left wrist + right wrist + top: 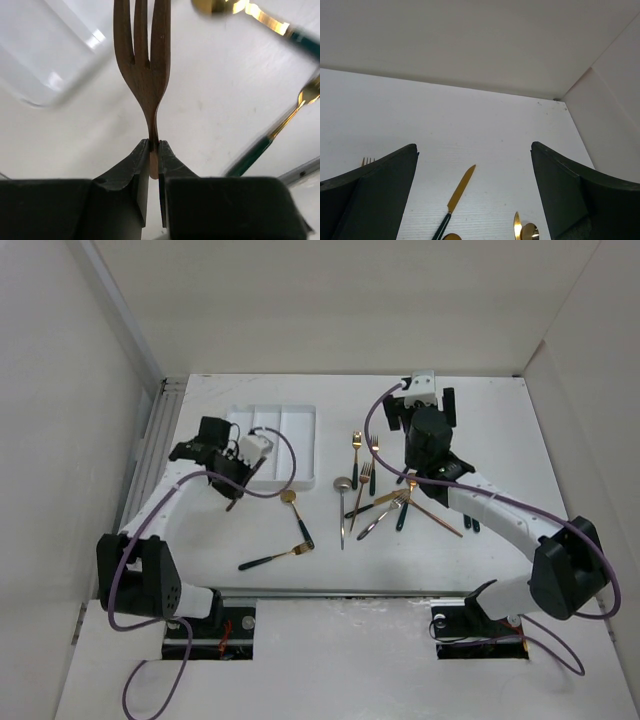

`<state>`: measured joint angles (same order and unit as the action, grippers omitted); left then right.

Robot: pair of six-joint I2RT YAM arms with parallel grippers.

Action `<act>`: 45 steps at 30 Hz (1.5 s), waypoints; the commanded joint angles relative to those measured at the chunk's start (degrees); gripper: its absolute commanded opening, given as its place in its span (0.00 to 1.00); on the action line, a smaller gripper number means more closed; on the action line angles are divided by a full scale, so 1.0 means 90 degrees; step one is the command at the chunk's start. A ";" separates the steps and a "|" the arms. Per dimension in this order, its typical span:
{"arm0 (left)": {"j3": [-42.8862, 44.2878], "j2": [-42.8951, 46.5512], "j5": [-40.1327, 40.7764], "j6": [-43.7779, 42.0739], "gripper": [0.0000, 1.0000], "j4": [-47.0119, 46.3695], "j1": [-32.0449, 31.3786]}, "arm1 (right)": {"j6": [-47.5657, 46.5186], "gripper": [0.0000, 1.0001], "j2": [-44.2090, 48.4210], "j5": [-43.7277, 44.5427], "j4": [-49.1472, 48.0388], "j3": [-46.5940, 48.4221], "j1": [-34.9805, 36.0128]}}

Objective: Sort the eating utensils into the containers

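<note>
top external view: the left gripper (154,150) is clamped tight on a fork (142,65). its two dark fingers (137,162) pinch the thin stem just below the head, with the tines pointing away from the wrist. from the left wrist the fork looks dark coppery brown, and the blurred rounded corner of the white tray (45,65) lies to the left of its tines. from above, the fork sits just off the near end of the tray, which lies at the far left of the table (480,440) with its three long compartments running away from the arms. whether the fork touches the table i cannot tell. a gold spoon (297,513) with a dark handle lies just to the right of the left gripper, and another gold-headed piece (275,557) lies nearer the arm bases. a silver spoon (342,502) lies near the middle, close to a crossed pile of utensils (390,505) that is partly under the right arm. the right gripper (474,150) hovers at the far side of the table, its jaws spread wide with nothing between them. a gold-bladed knife (457,192) lies on the table in front of it.
</note>
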<state>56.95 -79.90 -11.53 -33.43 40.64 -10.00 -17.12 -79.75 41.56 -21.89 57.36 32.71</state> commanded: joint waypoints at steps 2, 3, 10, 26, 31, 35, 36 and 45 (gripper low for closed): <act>0.1151 0.0226 -0.1442 0.0217 0.00 -0.0246 0.0544 | 0.0125 1.00 -0.0065 -0.0125 -0.0195 0.0316 0.0047; 0.1337 0.0071 -0.1444 0.0518 0.00 -0.0345 0.0612 | 0.0193 1.00 -0.0065 -0.0126 -0.0195 0.0316 0.0047; 0.4118 -0.2838 -0.1658 0.1184 0.00 0.0278 0.1110 | 0.0311 1.00 -0.0270 -0.0341 -0.0195 0.0521 0.0047; 0.4581 -0.4355 -0.1015 0.2210 0.24 -0.0326 0.1472 | 0.0252 1.00 -0.0534 -0.0458 -0.0195 0.0823 0.0106; 0.4356 -0.4013 -0.0789 0.2328 0.36 -0.0472 0.1472 | 0.0252 1.00 -0.0534 -0.0526 -0.0195 0.0882 0.0106; 0.4551 -0.3584 -0.0623 0.2182 0.36 -0.0473 0.1472 | 0.0252 1.00 -0.0476 -0.0594 -0.0195 0.0882 0.0174; 0.4638 -0.3351 -0.0623 0.1959 0.36 -0.0405 0.1472 | 0.0252 1.00 -0.0417 -0.0672 -0.0195 0.0805 0.0242; 0.2875 -0.1329 -0.0955 -0.1213 0.45 0.0952 0.0146 | 0.0758 1.00 0.0178 -0.1063 0.0341 0.0462 0.0516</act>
<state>89.49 -97.12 -17.50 -30.63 39.75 -3.38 -13.72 -81.67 34.48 -20.25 61.41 36.45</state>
